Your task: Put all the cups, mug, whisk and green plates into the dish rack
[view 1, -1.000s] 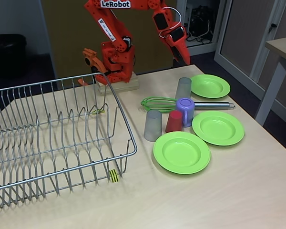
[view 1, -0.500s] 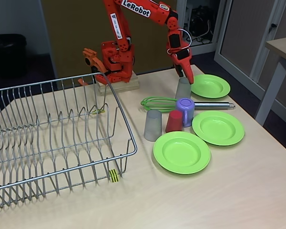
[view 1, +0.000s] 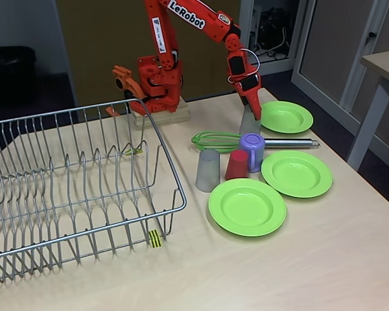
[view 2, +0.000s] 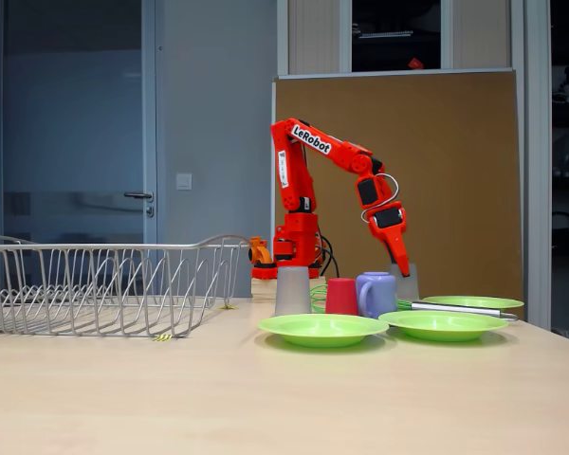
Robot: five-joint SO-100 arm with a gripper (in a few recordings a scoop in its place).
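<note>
The gripper is lowered onto the far grey tumbler, its tip at the tumbler's rim. Whether the fingers are spread or pinching the rim cannot be determined from either fixed view. In the low side view the gripper points down at the same tumbler, which stands on the table behind the mug.

Task progress: no item has been transferred. The dish rack holds none of the task's things. The following items remain on the table, right of the rack in the high fixed view:
- the far grey tumbler, under the gripper;
- the near grey tumbler, inverted, just beside the red cup;
- the red cup;
- the purple mug, touching or nearly touching the red cup;
- the whisk, lying flat behind the mug, its handle pointing right;
- three green plates: far, right and near.

All eight items are judged outstanding; the first pickup appears to be in hand.

Change from the earlier pictures: a second ago the arm was raised, with the gripper well above and behind the far tumbler. Half a second ago it had swung down to just above the rim. It now sits lower, at the rim. The tumbler and every other item have not moved.
</note>
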